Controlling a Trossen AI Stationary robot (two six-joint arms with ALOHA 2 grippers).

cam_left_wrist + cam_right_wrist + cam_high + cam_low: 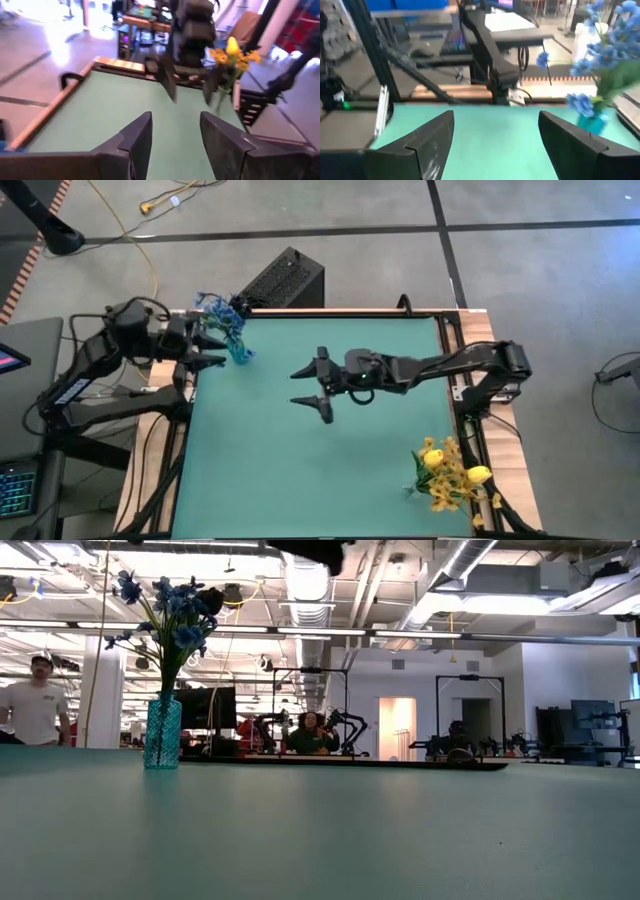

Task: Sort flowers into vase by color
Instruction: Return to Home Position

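Overhead, right gripper (312,392) hangs splayed wide mid-table; left gripper (212,350) (also spread) beside blue flowers (218,310).

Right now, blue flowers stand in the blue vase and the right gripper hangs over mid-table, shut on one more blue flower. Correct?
Not quite: the right gripper hangs over mid-table, but open and empty, as the high view and right wrist view show. The blue flowers do stand in the blue vase. The left gripper is moving high above the table near it.

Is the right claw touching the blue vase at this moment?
Apart. The high view shows the right claw open over mid-table, with bare green mat between it and the blue vase.
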